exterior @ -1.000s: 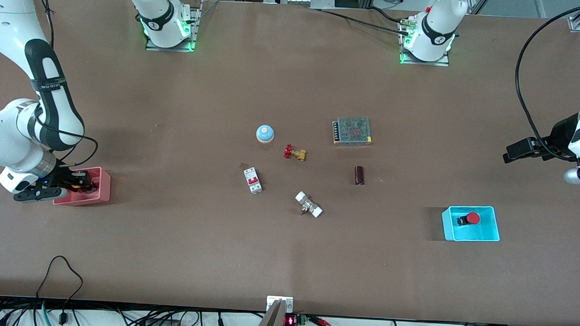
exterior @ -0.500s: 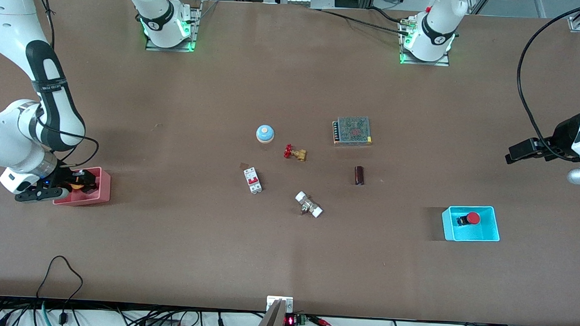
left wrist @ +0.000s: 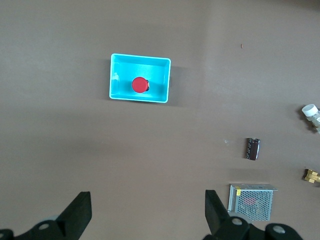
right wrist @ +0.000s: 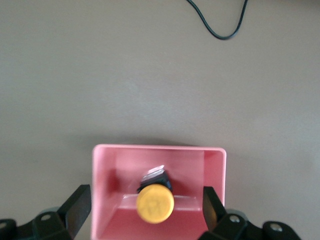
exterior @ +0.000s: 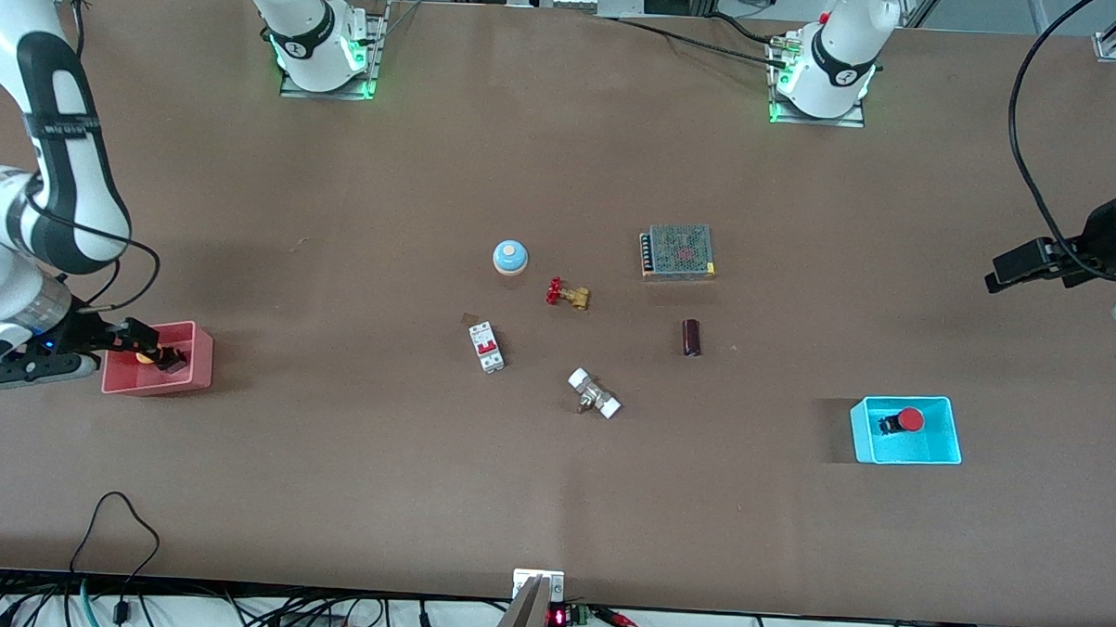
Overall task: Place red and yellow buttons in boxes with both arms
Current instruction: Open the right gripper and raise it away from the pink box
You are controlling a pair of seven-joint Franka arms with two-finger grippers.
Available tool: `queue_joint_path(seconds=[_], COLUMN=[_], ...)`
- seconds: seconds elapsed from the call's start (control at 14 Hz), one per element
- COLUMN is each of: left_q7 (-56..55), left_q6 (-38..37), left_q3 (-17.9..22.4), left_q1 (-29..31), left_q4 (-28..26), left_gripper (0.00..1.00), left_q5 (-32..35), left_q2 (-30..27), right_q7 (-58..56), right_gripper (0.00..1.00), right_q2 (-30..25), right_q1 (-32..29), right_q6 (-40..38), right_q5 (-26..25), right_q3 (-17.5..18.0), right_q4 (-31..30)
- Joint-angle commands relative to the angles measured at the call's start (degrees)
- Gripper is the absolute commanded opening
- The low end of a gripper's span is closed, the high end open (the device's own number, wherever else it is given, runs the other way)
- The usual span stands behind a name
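Observation:
The yellow button (exterior: 145,357) lies in the pink box (exterior: 199,361) at the right arm's end of the table. My right gripper (exterior: 156,348) hangs open just above that box. In the right wrist view the yellow button (right wrist: 155,202) lies free in the pink box (right wrist: 215,165), between the spread fingers of the right gripper (right wrist: 145,212). The red button (exterior: 909,419) lies in the cyan box (exterior: 951,448) near the left arm's end. My left gripper (exterior: 1010,267) is open and empty, high over bare table. In the left wrist view the red button (left wrist: 140,84) sits in the cyan box (left wrist: 162,80), well clear of the left gripper (left wrist: 147,215).
Mid-table lie a blue-domed button (exterior: 510,256), a brass valve with red handwheel (exterior: 566,294), a white circuit breaker (exterior: 486,346), a white-capped fitting (exterior: 594,394), a dark cylinder (exterior: 692,338) and a mesh-topped power supply (exterior: 678,251).
My right gripper has drawn up and back from inside the pink box, leaving the yellow button in it. My left gripper has moved farther toward its end of the table.

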Motion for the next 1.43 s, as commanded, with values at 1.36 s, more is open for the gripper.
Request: queue_joint_path(seconds=[1.36], left_q7=[1.55], left_q6=[-3.20], left_q3=[-2.02], left_q1=[0.17], left_q4=[-3.65], left_gripper=[1.00], left_q5=[2.72], left_q2=[-4.92], right_q7=[23.41], right_gripper=[1.00], right_q2=[-29.22], right_q1=[7.10], right_q6=[-41.44], right_q5=[-7.38], right_q3=[6.47], right_q4=[1.72])
